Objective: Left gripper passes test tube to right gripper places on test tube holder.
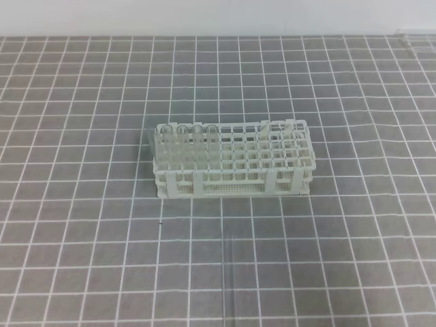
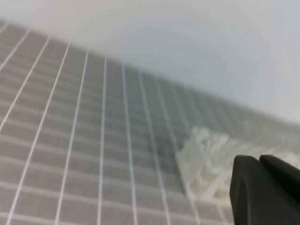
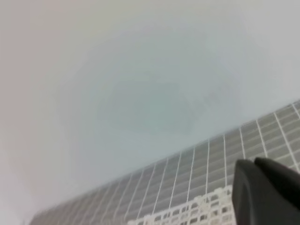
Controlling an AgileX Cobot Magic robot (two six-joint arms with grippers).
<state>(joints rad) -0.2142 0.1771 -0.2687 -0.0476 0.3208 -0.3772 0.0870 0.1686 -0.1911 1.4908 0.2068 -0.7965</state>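
The white test tube holder [image 1: 231, 163] stands in the middle of the grid mat. Several clear test tubes [image 1: 182, 144] stand upright in its left end; I cannot tell which one is the task's test tube. Neither arm shows in the exterior high view. In the left wrist view my left gripper [image 2: 259, 159] sits at the lower right with its black fingers pressed together and nothing between them, and the blurred holder [image 2: 201, 161] lies beyond it. In the right wrist view my right gripper [image 3: 254, 163] is likewise shut and empty, with the holder [image 3: 197, 213] beyond it.
A grey mat with white grid lines [image 1: 82, 225] covers the table up to a pale back wall. A small clear object [image 1: 409, 39] sits at the far right back edge. A faint clear streak [image 1: 229, 279] lies on the mat in front of the holder.
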